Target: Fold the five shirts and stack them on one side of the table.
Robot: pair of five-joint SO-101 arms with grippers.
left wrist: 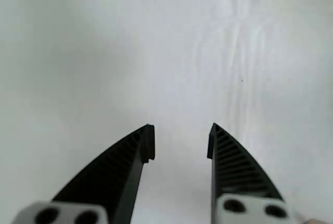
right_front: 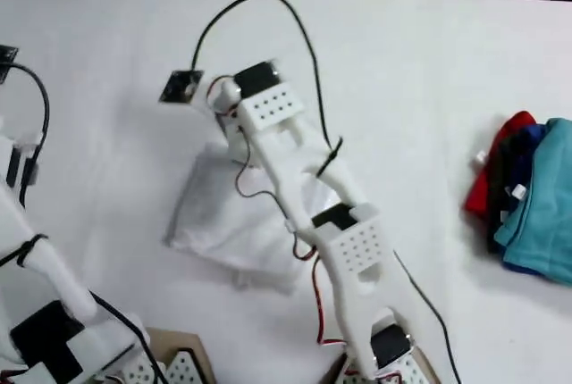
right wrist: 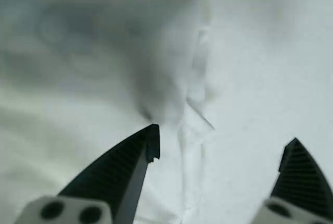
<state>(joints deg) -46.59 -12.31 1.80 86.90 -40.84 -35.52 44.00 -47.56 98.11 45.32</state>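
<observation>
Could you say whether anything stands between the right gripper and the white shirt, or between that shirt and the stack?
Nothing visible does. The open right gripper hangs over the crumpled white cloth shirt; only bare white table separates that shirt from the stack of red, blue and teal shirts.

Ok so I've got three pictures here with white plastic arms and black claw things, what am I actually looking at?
Two small robot arms sit side by side at a white table. One picture looks down from overhead. The other two come from a camera on each arm's wrist, so the black prongs there are that arm's own gripper. The right arm stretches over a white shirt. The right gripper hangs open above it, holding nothing. The left gripper is open too, over bare table. A pile of red, dark and teal shirts lies at the overhead picture's right edge.
</observation>
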